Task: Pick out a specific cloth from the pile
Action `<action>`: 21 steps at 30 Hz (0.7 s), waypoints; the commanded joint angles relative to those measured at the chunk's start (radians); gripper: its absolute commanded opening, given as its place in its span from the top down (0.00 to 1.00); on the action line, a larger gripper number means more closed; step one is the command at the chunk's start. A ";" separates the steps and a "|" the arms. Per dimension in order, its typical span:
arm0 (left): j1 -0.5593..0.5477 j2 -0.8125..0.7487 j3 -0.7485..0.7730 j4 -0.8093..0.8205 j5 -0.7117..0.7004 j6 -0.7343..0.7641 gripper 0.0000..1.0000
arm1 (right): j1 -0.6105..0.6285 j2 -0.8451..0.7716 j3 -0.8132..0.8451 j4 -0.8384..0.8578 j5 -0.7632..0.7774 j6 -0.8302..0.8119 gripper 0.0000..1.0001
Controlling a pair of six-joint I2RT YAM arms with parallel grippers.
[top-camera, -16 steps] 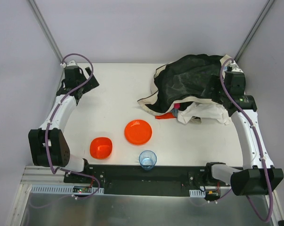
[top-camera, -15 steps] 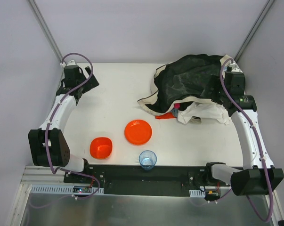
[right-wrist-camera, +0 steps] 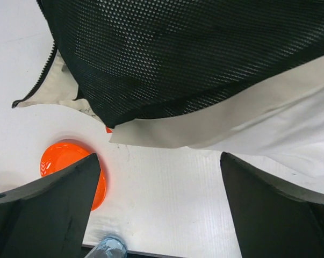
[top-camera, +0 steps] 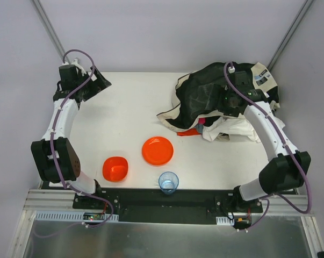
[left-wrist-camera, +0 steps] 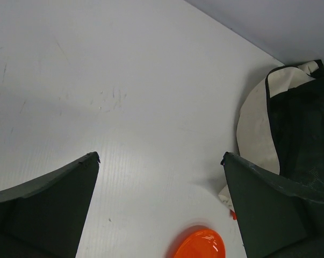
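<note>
At the near edge of the white counter [top-camera: 129,113] stands a clear blue cup [top-camera: 168,181]. An orange bowl [top-camera: 115,168] sits to its left, and an orange plate [top-camera: 157,150] lies just beyond, between them. Farther and to the right, the cloth [top-camera: 189,132] shows only as a small orange-red strip poking from under the near edge of the pile [top-camera: 204,97], a heap of black mesh over cream fabric at the far right. The right claw [right-wrist-camera: 159,156] hangs over that mesh with its fingers spread wide, holding nothing. At the far left, the left claw [left-wrist-camera: 160,157] hangs above bare counter, likewise spread and empty.
</note>
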 commanded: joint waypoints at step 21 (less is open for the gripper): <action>0.146 0.057 0.047 -0.029 0.210 -0.171 0.01 | 0.000 0.052 0.015 -0.165 -0.152 0.242 0.04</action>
